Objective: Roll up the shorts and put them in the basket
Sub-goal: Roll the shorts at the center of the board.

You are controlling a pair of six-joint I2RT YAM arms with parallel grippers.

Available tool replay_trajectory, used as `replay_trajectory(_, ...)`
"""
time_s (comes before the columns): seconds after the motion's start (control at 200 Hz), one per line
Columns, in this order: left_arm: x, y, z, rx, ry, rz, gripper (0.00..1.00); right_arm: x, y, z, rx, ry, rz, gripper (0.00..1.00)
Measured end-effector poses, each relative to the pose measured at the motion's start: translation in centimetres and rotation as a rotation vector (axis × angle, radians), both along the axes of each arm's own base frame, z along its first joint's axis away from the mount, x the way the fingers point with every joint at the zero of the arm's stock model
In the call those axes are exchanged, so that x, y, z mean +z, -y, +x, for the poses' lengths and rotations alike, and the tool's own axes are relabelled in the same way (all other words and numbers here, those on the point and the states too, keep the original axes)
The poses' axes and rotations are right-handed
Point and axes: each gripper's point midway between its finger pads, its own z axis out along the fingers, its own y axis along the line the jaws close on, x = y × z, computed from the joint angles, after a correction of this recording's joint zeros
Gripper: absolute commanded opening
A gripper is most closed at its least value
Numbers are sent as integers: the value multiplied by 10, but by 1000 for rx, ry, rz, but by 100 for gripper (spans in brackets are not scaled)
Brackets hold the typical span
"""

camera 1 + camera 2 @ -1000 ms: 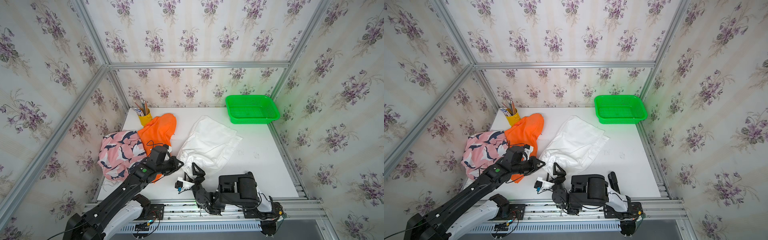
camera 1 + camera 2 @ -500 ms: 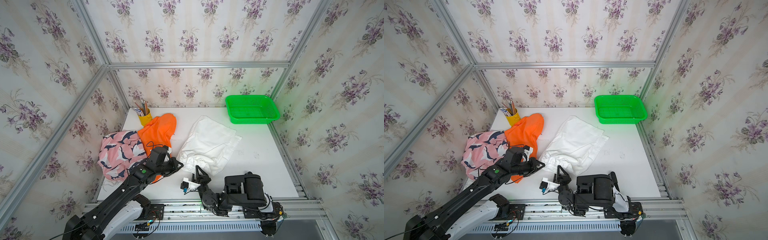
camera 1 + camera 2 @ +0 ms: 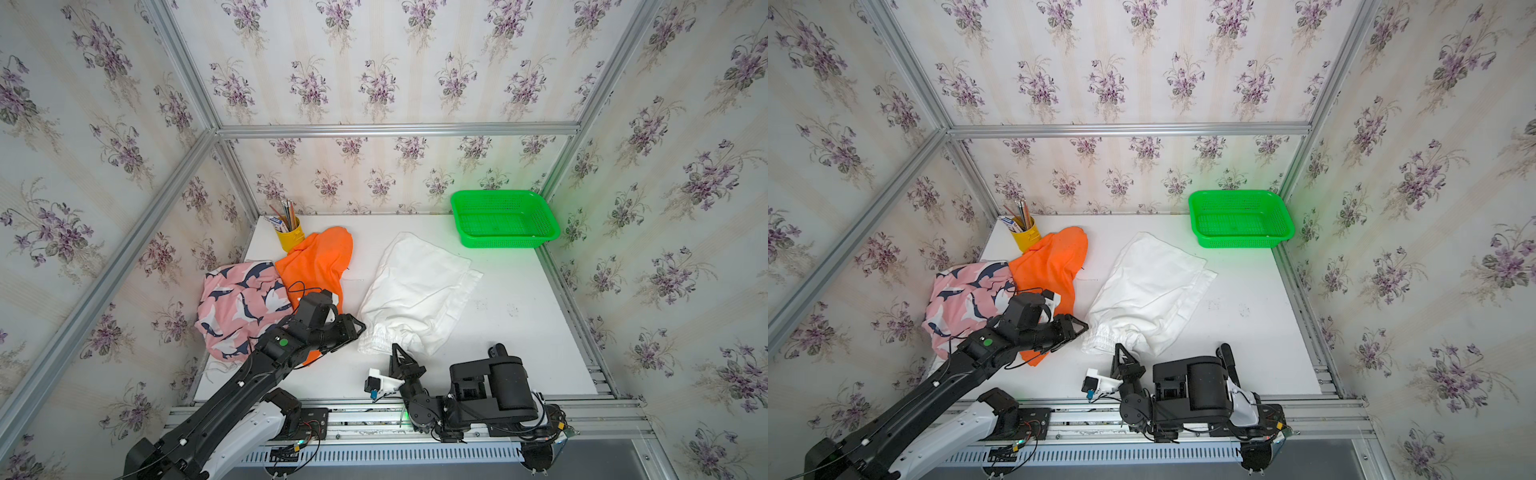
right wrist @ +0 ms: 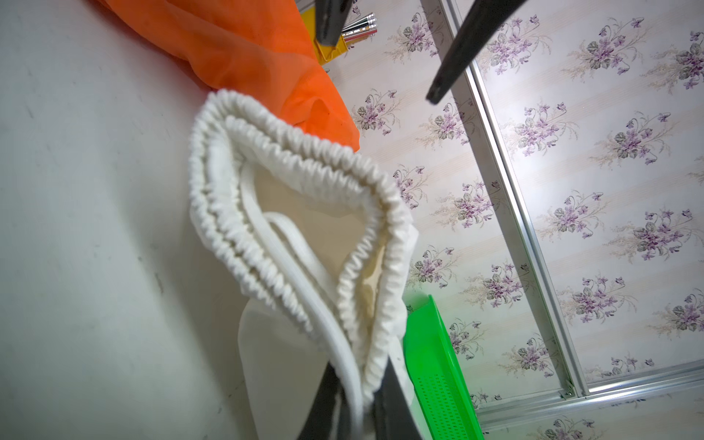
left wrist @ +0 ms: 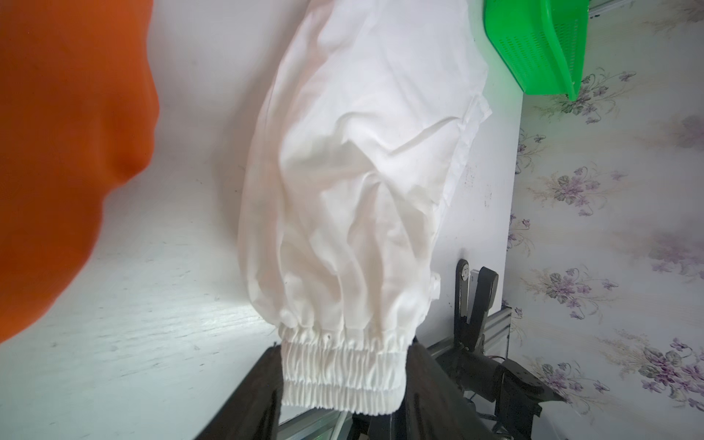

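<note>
Two right gripper [image 4: 360, 400] jaws pinch ruched elastic of white shorts [image 3: 415, 286].

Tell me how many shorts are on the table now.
3. The white shorts mid-table, waistband pinched in the right hand; orange shorts by the yellow pencil cup; pink shark-print shorts at the left edge. Any under that pile would be hidden.
</note>
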Motion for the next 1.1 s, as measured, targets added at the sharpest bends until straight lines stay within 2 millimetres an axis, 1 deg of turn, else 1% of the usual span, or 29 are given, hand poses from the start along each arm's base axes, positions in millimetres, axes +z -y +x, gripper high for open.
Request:
replay_trajectory(0.045, 10, -4, 1, -5, 34, 27, 60, 3, 0, -3, 7, -7, 22, 10)
replay_trajectory(0.1, 19, -9, 4, -11, 67, 63, 59, 9, -1, -7, 16, -27, 76, 9)
replay_trajectory(0.155, 23, -10, 5, -36, 85, 96, 56, 15, -4, -10, 29, -59, 127, 5)
replay_trajectory(0.205, 26, -8, 7, -68, 89, 117, 56, 18, -13, -12, 55, -117, 162, 4)
replay_trajectory(0.215, 26, -6, 8, -78, 89, 121, 53, 20, -17, -13, 63, -137, 179, 3)
replay_trajectory(0.235, 27, -4, 9, -95, 89, 126, 51, 20, -22, -13, 75, -165, 196, 3)
replay_trajectory(0.27, 27, 1, 11, -129, 81, 132, 49, 21, -33, -14, 108, -236, 234, 3)
replay_trajectory(0.31, 24, 8, 13, -173, 68, 137, 48, 20, -39, -14, 119, -299, 267, 3)
replay_trajectory(0.34, 21, 13, 12, -208, 57, 139, 46, 14, -41, -14, 125, -345, 271, 3)
replay_trajectory(0.375, 17, 18, 11, -247, 43, 138, 46, 2, -41, -16, 125, -400, 253, 3)
replay_trajectory(0.455, 8, 30, 6, -331, 11, 128, 42, -26, -44, -28, 151, -533, 184, 3)
replay_trajectory(0.535, -1, 41, 3, -413, -15, 137, 40, -45, -41, -39, 164, -644, 139, 3)
replay_trajectory(0.59, -9, 49, 0, -470, -35, 145, 37, -54, -37, -44, 166, -721, 114, 3)
replay_trajectory(0.655, -23, 54, -4, -523, -74, 149, 34, -58, -33, -47, 170, -789, 103, 3)
replay_trajectory(0.735, -44, 56, -12, -569, -132, 161, 33, -58, -32, -49, 177, -871, 98, 3)
replay_trajectory(0.91, -91, 62, -38, -651, -248, 169, 31, -55, -34, -45, 215, -1101, 89, 3)
replay_trajectory(1.019, -123, 59, -35, -635, -295, 203, 29, -55, -34, -47, 252, -1253, 56, 3)
replay_trajectory(1.099, -137, 56, -30, -613, -303, 242, 28, -53, -35, -47, 282, -1354, 34, 3)
